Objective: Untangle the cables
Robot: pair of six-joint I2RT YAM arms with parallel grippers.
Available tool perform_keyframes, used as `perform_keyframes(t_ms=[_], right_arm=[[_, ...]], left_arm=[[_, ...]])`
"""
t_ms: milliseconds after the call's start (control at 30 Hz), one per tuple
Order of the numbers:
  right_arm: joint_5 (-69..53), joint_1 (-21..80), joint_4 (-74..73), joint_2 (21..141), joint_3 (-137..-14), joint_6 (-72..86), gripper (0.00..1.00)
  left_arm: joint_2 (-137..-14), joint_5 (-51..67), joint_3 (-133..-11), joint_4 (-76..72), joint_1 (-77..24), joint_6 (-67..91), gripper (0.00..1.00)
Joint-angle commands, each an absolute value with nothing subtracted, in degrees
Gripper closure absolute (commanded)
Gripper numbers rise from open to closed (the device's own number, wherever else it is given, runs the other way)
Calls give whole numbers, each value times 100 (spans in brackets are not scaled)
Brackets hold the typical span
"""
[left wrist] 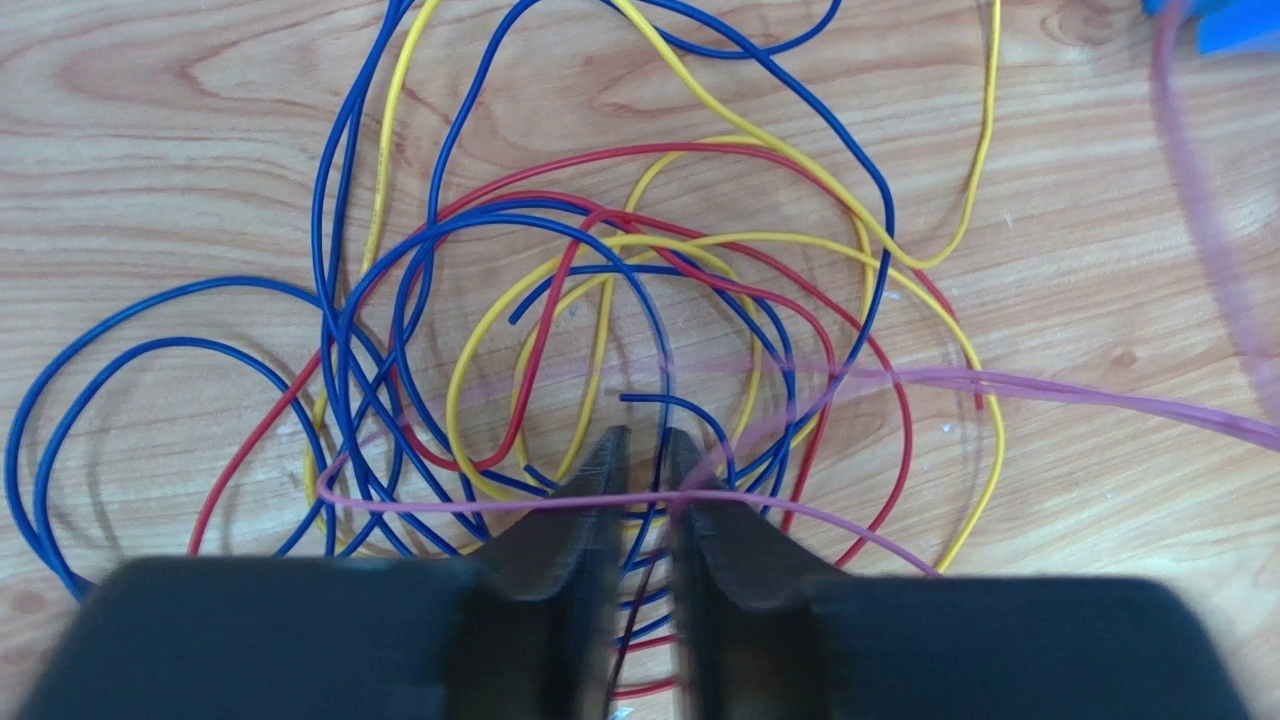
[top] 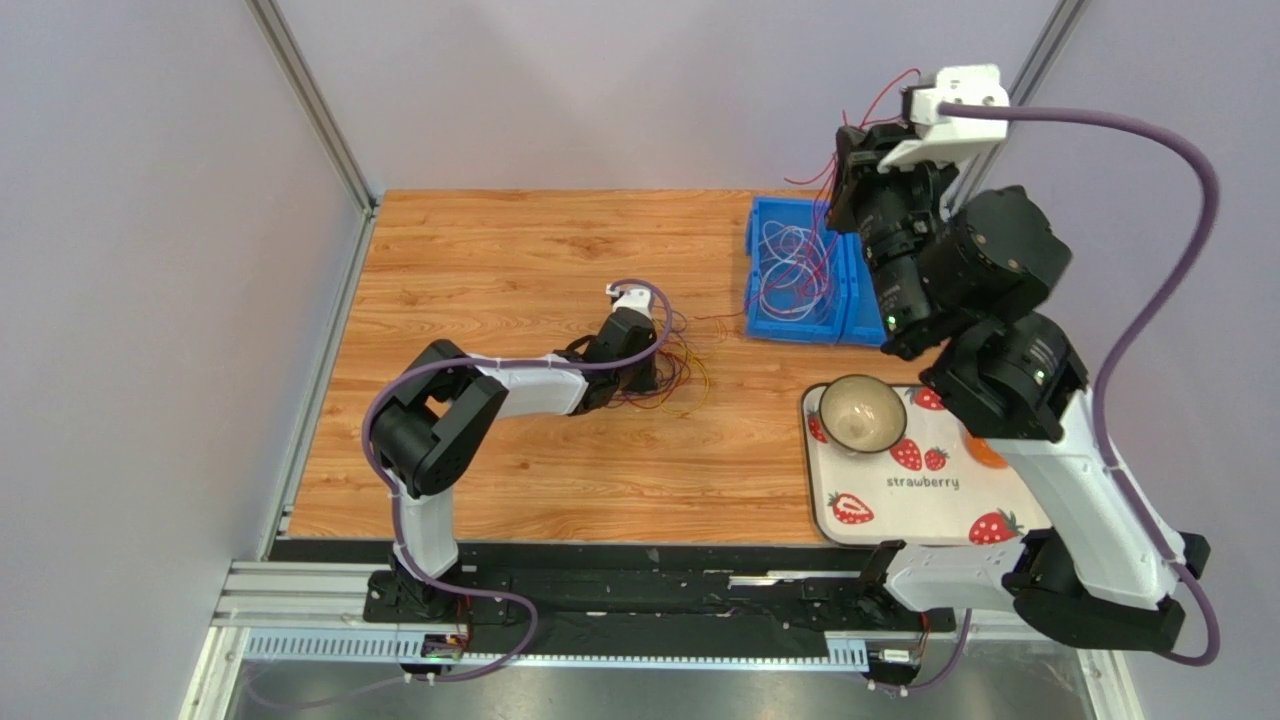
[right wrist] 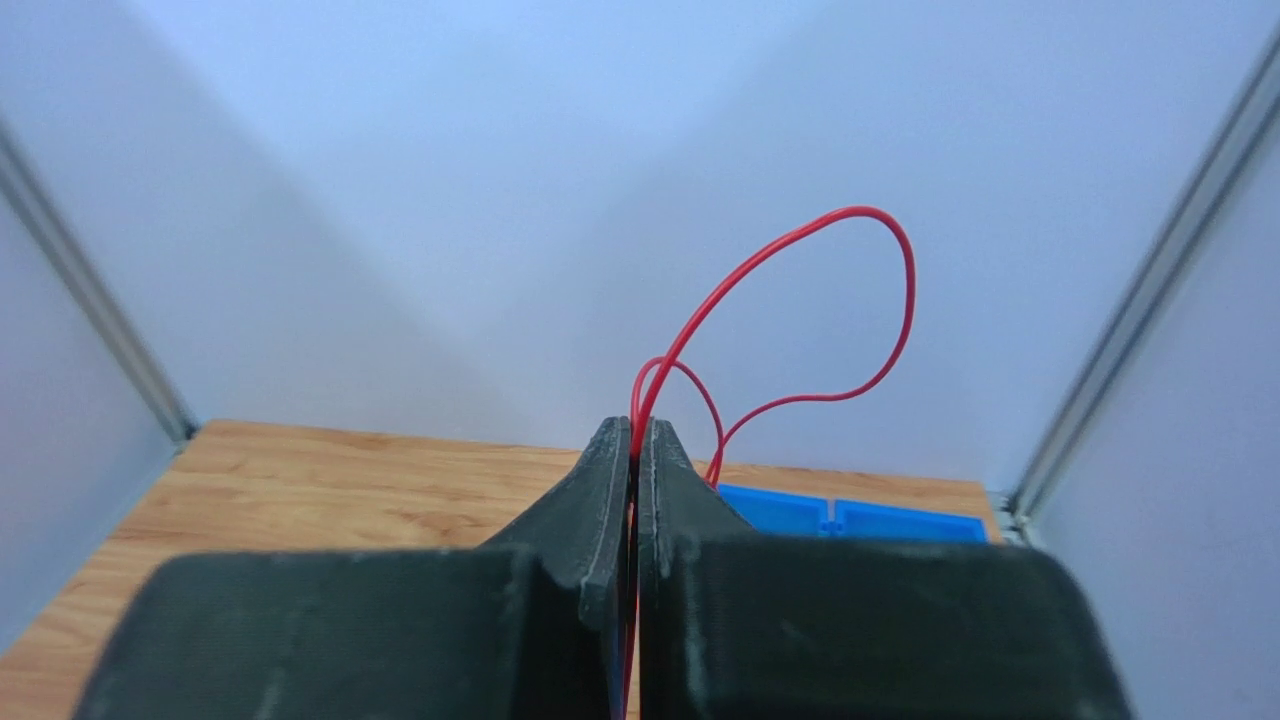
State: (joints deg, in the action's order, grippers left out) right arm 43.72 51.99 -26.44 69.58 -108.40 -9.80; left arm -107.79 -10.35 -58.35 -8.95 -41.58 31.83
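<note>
A tangle of thin blue, yellow and red cables lies on the wooden table; in the top view it sits mid-table. My left gripper is low over this tangle, jaws nearly together, with a purple cable crossing in front of them and running off to the right above the table. My right gripper is raised high above the blue bin and is shut on a red cable that loops up past its tips. More cables lie in the bin.
A strawberry-print tray at the front right holds a bowl and an orange item. The blue bin also shows in the right wrist view. Grey walls and metal posts close in the table's back and sides.
</note>
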Motion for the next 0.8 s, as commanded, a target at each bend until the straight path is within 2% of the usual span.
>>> perform_keyframes(t_ms=[0,33,67,100,267,400,567,767], right_arm=[[4675,4687,-2084,7330,-10855,-1810,100],[4737,4571,-1970,7443,-10854,-1906,100],[4807,4457,-1838,7488,-10994,-1959,100],[4808,4195,-1828,7558,-11117,-1908,100],[4702,3692,-1828,7953,-12257,-2004,100],[4903,3446,-1793,8340,-12840,-2337,100],[4948,3121,-1714,8236,-12613,-2092,100],[4782,2874,-1696,8130,-12130,-1732,100]], left_arm=[[-10705,-1046,-5942,-958,-4166,3191,83],[-10705,-1081,-5915,-958,-4166,3208,87],[-10696,-1116,-5906,-949,-4166,3225,98],[-10705,-1142,-5906,-923,-4157,3260,100],[-10740,-1362,-5959,-677,-3982,3498,100],[-10547,-1528,-6116,-458,-3369,3463,100],[-10582,-1266,-6407,-36,-2279,3594,100],[-10635,-475,-6249,-378,-1846,3745,100]])
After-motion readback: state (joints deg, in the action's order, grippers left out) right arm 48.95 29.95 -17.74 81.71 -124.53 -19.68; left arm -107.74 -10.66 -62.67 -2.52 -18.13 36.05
